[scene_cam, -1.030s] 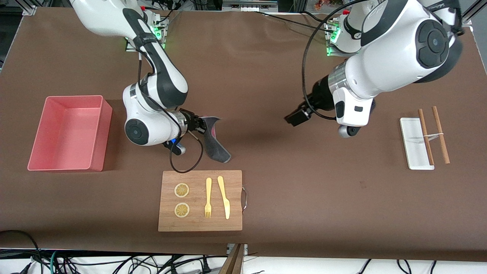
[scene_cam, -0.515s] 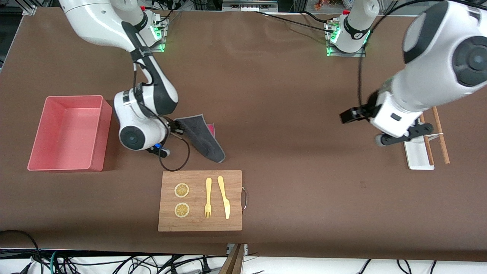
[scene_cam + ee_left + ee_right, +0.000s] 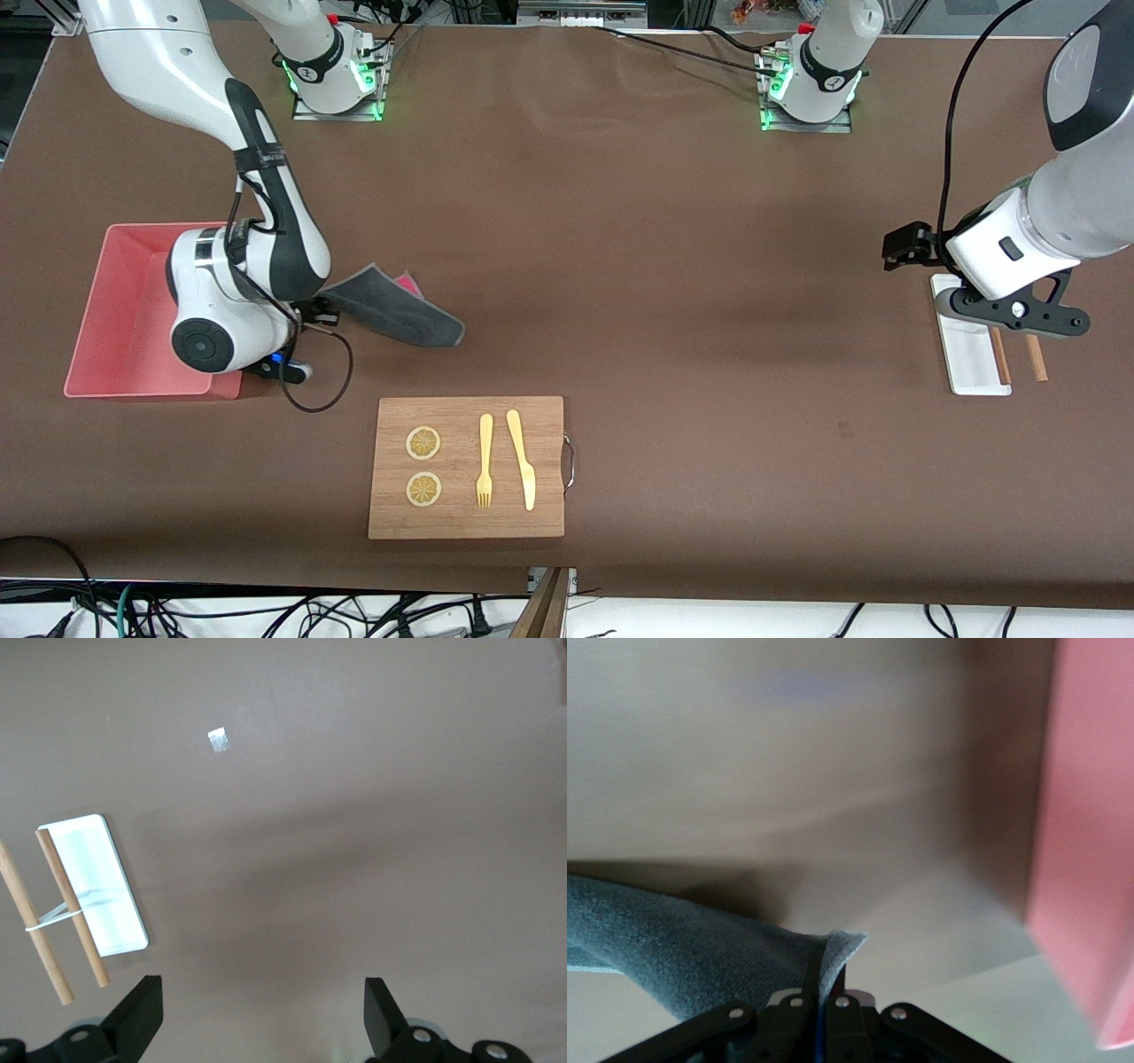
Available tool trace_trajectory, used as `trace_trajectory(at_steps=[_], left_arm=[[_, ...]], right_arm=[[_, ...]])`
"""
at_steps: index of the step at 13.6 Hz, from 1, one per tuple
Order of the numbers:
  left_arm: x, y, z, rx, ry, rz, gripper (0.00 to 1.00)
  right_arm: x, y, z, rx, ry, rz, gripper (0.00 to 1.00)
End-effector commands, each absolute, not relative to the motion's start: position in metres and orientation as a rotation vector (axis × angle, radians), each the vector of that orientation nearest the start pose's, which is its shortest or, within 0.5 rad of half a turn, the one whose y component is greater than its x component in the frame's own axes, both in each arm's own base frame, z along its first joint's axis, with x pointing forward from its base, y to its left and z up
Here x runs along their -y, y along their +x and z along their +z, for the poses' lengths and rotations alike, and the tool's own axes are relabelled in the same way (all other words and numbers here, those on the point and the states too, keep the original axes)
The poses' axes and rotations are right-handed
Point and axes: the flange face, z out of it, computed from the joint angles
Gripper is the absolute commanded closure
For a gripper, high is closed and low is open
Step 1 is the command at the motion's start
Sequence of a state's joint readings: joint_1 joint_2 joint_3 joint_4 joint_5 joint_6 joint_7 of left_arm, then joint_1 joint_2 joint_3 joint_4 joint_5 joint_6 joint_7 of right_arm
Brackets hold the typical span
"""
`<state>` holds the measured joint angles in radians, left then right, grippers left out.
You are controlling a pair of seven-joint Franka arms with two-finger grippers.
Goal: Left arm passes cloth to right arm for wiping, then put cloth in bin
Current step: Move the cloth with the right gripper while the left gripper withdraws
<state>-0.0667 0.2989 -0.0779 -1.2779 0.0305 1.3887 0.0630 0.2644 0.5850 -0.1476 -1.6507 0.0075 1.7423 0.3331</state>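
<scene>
Since a second ago: right gripper (image 3: 312, 312) carried from the table's middle to the bin's inner wall, cloth trailing with it; left arm drawn back to its own end of the table

Nearest the front camera: cutting board (image 3: 467, 467), with two lemon slices (image 3: 423, 442), a fork (image 3: 485, 461) and a knife (image 3: 522, 458). Untouched, no part in the task

Next row back, right arm's end: bin (image 3: 133, 310), salmon pink, low straight walls; nothing seen inside it. The right arm's wrist hangs over its inner wall

Beside the bin, toward the table's middle: cloth (image 3: 390, 306), grey face up, a sliver of pink at its upper edge. One corner is pinched between the right gripper's closed fingers, plainly so in the right wrist view (image 3: 824, 970); the rest streams away from the bin, its long axis running toward the middle, tail low over or on the table; cannot tell which

Same row, left arm's end: left gripper (image 3: 1010, 310), over a white tray (image 3: 966, 354) and a pair of chopsticks (image 3: 1035, 354). Fingers (image 3: 142, 1014) spread wide, holding nothing. This arm is still drawing back

Judgement: wiping looks finished, binning is in hand. The bin lies on the gripper's side away from the cloth's tail, so the drop depends on carrying the pinched corner on over the wall until the tail clears it
</scene>
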Motion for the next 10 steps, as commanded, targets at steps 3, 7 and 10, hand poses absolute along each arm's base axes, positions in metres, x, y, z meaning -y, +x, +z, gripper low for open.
trace_trajectory(at_steps=[3, 7, 10], left_arm=[[0.059, 0.590, 0.582, -0.380, -3.065, 0.170, 0.00], [0.045, 0.556, 0.579, -0.355, -3.064, -0.055, 0.00], [0.045, 0.562, 0.579, -0.300, -3.059, -0.047, 0.00]], right_arm=[[-0.042, 0.625, 0.262, -0.061, -3.370, 0.733, 1.00], [-0.073, 0.634, 0.264, -0.062, -3.429, 0.590, 1.00], [-0.130, 0.629, 0.258, -0.318, -3.295, 0.520, 1.00]])
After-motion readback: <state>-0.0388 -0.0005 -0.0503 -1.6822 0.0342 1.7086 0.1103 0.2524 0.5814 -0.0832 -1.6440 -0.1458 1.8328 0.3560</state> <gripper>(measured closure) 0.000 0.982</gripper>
